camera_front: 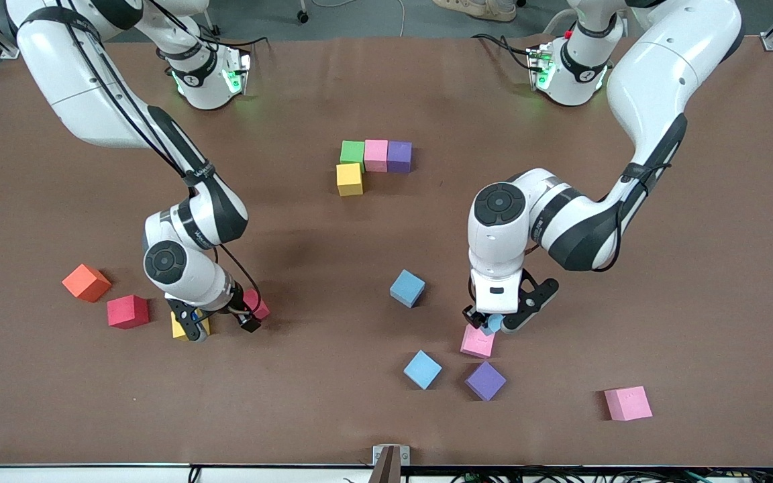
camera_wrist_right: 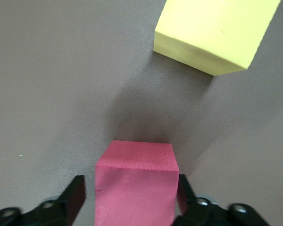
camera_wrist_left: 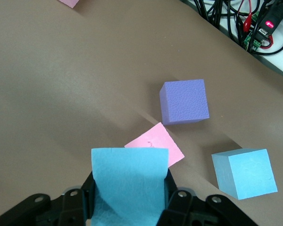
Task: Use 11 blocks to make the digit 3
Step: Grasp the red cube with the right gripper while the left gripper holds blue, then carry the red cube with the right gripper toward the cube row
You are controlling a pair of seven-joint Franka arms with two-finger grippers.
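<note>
left hand [camera_wrist_left: 129,200] pinching light blue block [camera_wrist_left: 129,181] over pink block [camera_front: 478,341] | right hand [camera_wrist_right: 127,197] closing on red block [camera_wrist_right: 134,186] beside yellow block [camera_wrist_right: 216,33] | 4 blocks [camera_front: 374,155] grouped mid-bench [camera_front: 695,201]

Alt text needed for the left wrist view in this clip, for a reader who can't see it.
The left end effector holds a light blue block above the brown table, directly over a pink block. A purple block and a second light blue block sit on the table close by.
</note>
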